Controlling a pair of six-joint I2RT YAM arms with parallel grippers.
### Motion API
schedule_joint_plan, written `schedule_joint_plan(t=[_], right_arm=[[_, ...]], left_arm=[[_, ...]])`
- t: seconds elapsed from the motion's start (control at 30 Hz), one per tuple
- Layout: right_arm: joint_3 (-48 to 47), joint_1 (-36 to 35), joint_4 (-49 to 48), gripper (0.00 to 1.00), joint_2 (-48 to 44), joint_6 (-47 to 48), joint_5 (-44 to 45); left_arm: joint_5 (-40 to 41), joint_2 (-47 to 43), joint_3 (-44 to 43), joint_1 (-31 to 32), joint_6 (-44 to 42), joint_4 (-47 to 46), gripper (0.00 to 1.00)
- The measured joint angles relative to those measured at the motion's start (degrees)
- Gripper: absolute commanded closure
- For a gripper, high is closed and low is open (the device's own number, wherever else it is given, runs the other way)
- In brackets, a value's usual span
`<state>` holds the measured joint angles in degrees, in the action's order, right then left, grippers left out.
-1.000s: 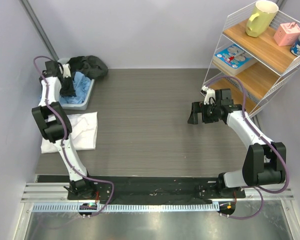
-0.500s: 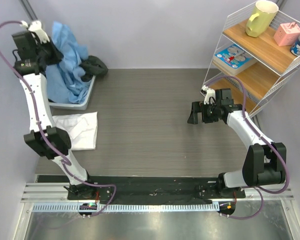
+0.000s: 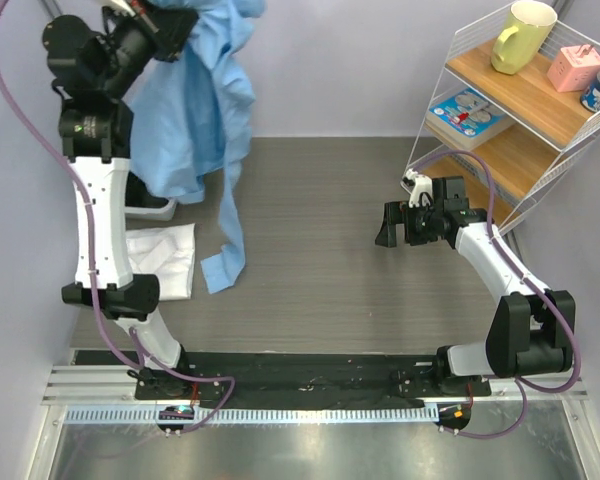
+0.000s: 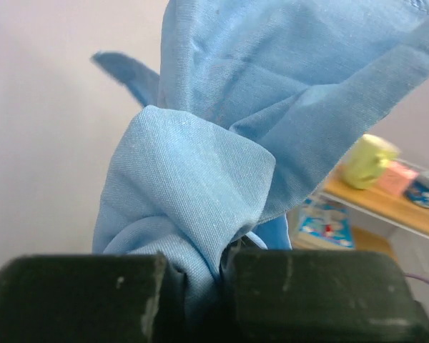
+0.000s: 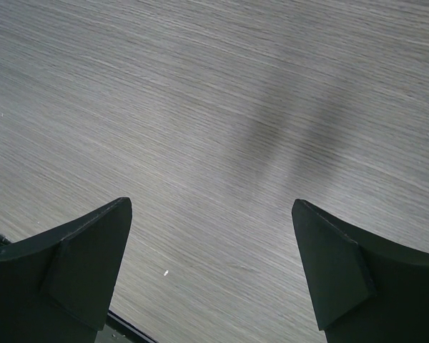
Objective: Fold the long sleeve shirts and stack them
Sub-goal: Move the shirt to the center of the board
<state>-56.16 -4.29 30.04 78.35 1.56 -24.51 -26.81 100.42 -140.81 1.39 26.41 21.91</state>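
The light blue shirt (image 3: 195,110) hangs high at the back left, one sleeve trailing down to the table (image 3: 330,230). My left gripper (image 3: 165,20) is shut on a bunch of that shirt's cloth (image 4: 193,207); in the left wrist view the fabric is pinched between the dark fingers (image 4: 79,296). A white shirt (image 3: 160,262) lies folded flat at the table's left edge. My right gripper (image 3: 388,228) hovers open over bare table at the right, nothing between its fingertips (image 5: 86,264).
A grey bin (image 3: 152,207) stands behind the hanging shirt at the back left. A wire shelf rack (image 3: 510,110) at the right holds a yellow mug (image 3: 520,35), a pink box, a jar and a book.
My left gripper closed on the blue shirt in the bin and lifted it high, so the shirt now hangs unfurled over the table. The right arm stayed still.
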Motion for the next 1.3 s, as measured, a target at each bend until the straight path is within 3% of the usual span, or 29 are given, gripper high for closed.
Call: schedule_joint_plan(t=[0.13,0.33,0.47,0.53,0.6,0.67,0.73,0.77,0.8,0.93,1.13,1.3], right_arm=[[-0.20,0.00,0.00,0.00,-0.02,0.00,0.26],[-0.52,0.04,0.00,0.00,0.00,-0.02,0.61],[-0.63,0.04,0.00,0.00,-0.02,-0.07,0.83],[-0.63,0.13,0.04,0.00,0.00,0.00,0.96],[-0.72,0.31,0.22,0.00,-0.02,0.09,1.42],[-1.18,0.46,0.85,0.00,0.00,0.31,2.16],[-2.03,0.81,1.44,0.00,0.00,0.59,2.97],[-2.78,1.07,1.81,0.00,0.00,1.05,3.43],[-3.45,1.36,2.10,0.00,-0.02,1.44,3.78],[-6.64,1.95,3.98,0.00,-0.11,4.22,4.70],[-11.19,2.05,7.08,0.00,0.26,8.66,3.19],[-13.62,-1.09,7.80,0.00,4.94,10.34,2.03]], left_arm=[[-0.44,2.67,-3.32,6.69,4.87,-5.99,1.00],[-0.52,3.91,-3.80,9.92,12.52,-13.00,1.00],[-3.48,1.09,3.54,10.25,16.92,-17.73,1.00],[-6.16,-2.47,11.87,10.34,18.10,-18.84,0.90],[-9.22,-6.05,21.97,10.62,17.49,-19.19,0.62],[-12.13,-8.68,30.51,11.80,11.56,-15.45,0.32],[-12.02,-8.17,32.52,14.99,0.39,-2.82,0.27],[-11.34,-7.02,32.24,17.29,-6.25,3.98,0.10],[-10.80,-5.73,31.93,19.21,-12.04,9.81,0.00],[-12.33,-5.05,39.21,20.04,-25.05,21.53,0.00],[-5.49,-6.29,56.24,8.37,-36.09,26.84,0.00],[-2.38,-6.08,64.02,8.13,-40.13,27.08,0.00]])
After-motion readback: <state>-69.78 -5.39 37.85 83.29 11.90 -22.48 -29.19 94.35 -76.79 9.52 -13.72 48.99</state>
